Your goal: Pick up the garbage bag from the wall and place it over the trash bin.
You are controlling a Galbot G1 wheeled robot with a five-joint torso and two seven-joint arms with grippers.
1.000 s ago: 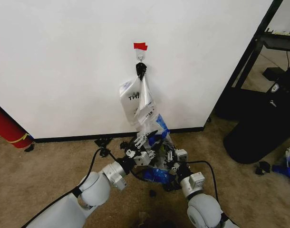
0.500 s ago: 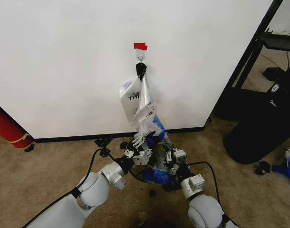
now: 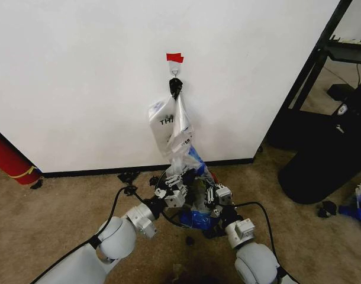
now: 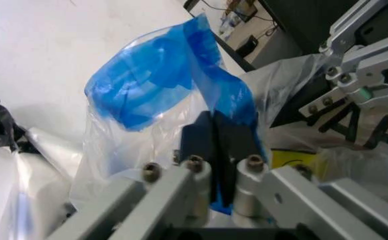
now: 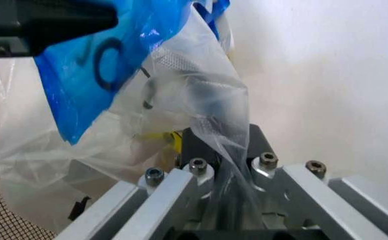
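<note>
Gripping the garbage bag (image 3: 191, 161) low in front of the wall (image 3: 80, 77), I am working with both arms over the floor. My left gripper (image 3: 176, 179) is pinching a blue fold of the plastic, its jaws closed narrow on the film; in the left wrist view the dark pads (image 4: 215, 145) are pressing together with the blue patch (image 4: 155, 80) rising just beyond them. My right gripper (image 3: 215, 195) is sitting just beside the left one, its jaws likewise narrowed on a twisted strand of clear plastic, seen in the right wrist view running down between the fingers (image 5: 201, 175). The bag is stretching between the two grippers and hanging just above the trash bin (image 3: 195, 219), whose black mesh (image 5: 0, 220) is showing at the edge of the right wrist view. Above, a white bag (image 3: 164, 121) is hanging from the small hook (image 3: 175, 72) under a strip of red tape (image 3: 174, 57). A large black bin (image 3: 328, 160) is standing well apart, to my right, on the brown carpet (image 3: 62, 195).
</note>
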